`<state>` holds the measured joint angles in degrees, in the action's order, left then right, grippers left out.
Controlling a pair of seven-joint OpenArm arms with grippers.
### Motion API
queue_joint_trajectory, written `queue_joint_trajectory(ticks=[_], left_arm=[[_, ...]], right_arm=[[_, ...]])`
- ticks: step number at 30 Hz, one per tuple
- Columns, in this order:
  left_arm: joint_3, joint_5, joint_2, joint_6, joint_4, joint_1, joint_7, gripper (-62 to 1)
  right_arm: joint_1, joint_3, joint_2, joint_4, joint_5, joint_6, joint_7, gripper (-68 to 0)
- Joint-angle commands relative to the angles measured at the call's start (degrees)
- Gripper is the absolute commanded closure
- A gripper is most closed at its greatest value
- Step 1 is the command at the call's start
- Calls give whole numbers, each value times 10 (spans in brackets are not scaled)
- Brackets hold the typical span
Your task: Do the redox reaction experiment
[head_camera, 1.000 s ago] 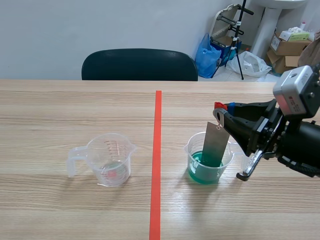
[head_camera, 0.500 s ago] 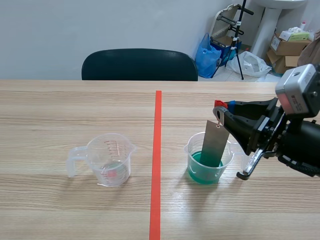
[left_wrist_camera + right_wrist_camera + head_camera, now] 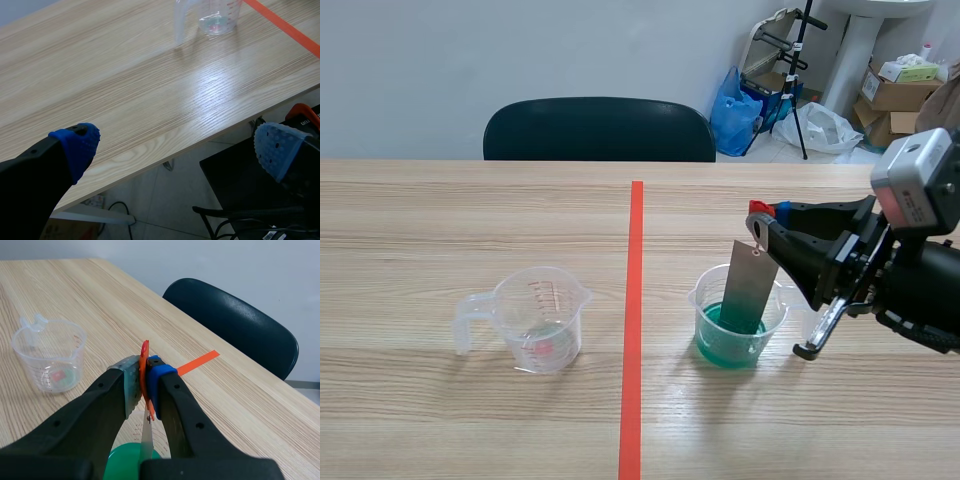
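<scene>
We hold the metal strip (image 3: pixel 752 290) by its top, right gripper (image 3: pixel 762 218) pinched on it, so its lower end soaks in the cup (image 3: pixel 725 347) of green liquid beneath. The left gripper (image 3: pixel 177 147) is spread.

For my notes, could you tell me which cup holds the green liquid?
The cup right of the tape line, holding the metal strip; the other cup looks clear.

On the pale wooden table (image 3: pixel 440 210) were set a clear plastic measuring jug (image 3: pixel 541 320) and a plastic beaker of green liquid (image 3: pixel 720 338).
</scene>
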<state>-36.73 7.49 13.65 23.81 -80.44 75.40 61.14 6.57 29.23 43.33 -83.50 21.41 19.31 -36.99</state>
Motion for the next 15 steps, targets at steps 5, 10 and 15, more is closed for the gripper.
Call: queue_joint_trajectory(ticks=[5,10,15], left_arm=[[1,-8,-1,-2,-5,0,8,-623],[1,-8,-1,-2,-5,0,8,-623],[1,-8,-1,-2,-5,0,8,-623]], right_arm=[[-5,-3,8,-6,4,0,-9,-6],[-5,-3,8,-6,-4,0,-9,-6],[-5,-3,8,-6,-4,0,-9,-6]])
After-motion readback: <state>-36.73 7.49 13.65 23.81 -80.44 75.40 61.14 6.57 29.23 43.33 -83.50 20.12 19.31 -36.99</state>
